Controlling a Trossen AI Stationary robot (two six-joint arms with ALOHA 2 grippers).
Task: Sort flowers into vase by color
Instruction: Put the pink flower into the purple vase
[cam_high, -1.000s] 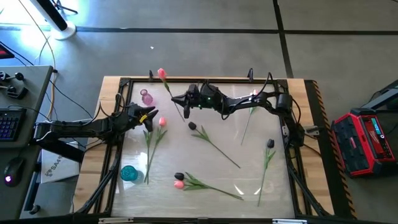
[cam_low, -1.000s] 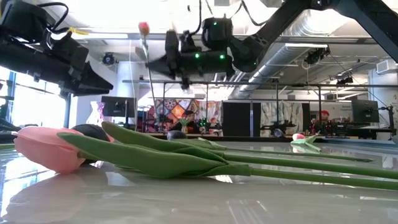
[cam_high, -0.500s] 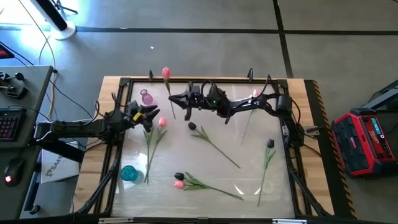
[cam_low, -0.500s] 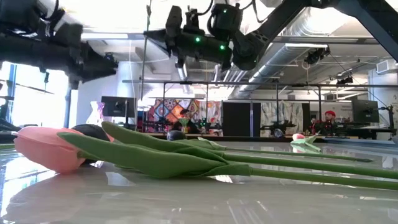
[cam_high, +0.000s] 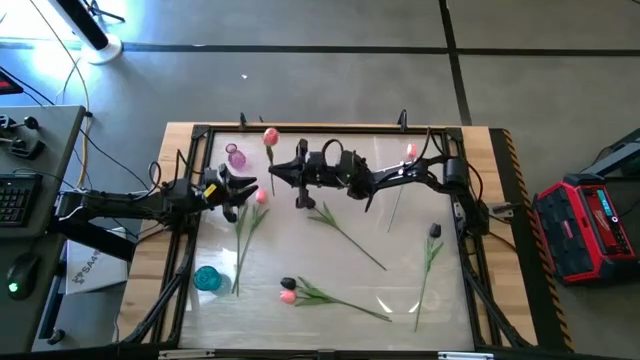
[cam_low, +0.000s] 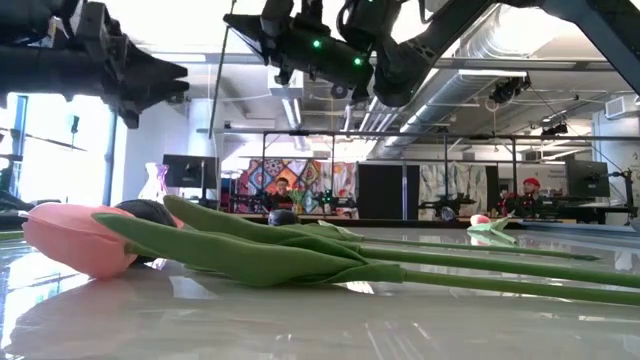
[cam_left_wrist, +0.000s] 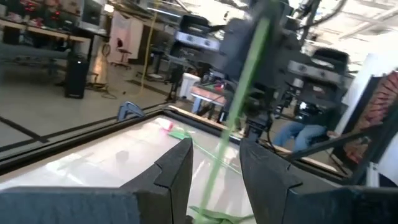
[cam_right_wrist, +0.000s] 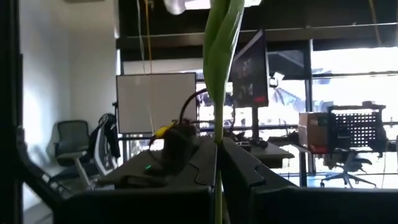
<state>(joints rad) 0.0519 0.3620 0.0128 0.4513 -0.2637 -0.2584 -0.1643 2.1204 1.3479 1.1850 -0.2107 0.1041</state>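
Observation:
My right gripper (cam_high: 277, 172) is over the table's far middle, shut on a pink tulip (cam_high: 270, 135). The tulip's thin stem (cam_low: 224, 95) stands nearly upright. My left gripper (cam_high: 249, 186) hovers open just left of it, holding nothing; the held stem (cam_left_wrist: 239, 106) shows farther off through the gap between its fingers. A second pink tulip (cam_high: 260, 197) lies flat on the table below the left gripper. A small pink vase (cam_high: 236, 156) stands at the far left and a teal vase (cam_high: 207, 278) at the near left. My right gripper pinches the pink tulip's stem (cam_right_wrist: 217, 127) between its two fingers, below a long leaf (cam_right_wrist: 222, 43). The fingers come from the table's right, slanting upward, and lie across the stem. The tulip is lifted, head up, with its lower stem hanging below the fingers.
More tulips lie flat on the table. A dark one (cam_high: 310, 202) is at the middle, and a dark and pink pair (cam_high: 288, 290) is near the front. Another dark one (cam_high: 435, 230) is at the right, and a pink one (cam_high: 410, 152) at the far right. A black frame (cam_high: 330, 128) rims the table.
My right gripper has risen and tipped its fingers upward, carrying the pink tulip higher. The tulip's head has left the top of the low view and its stem has swung closer to upright. My left gripper has risen and tipped up from pointing downward to about level.

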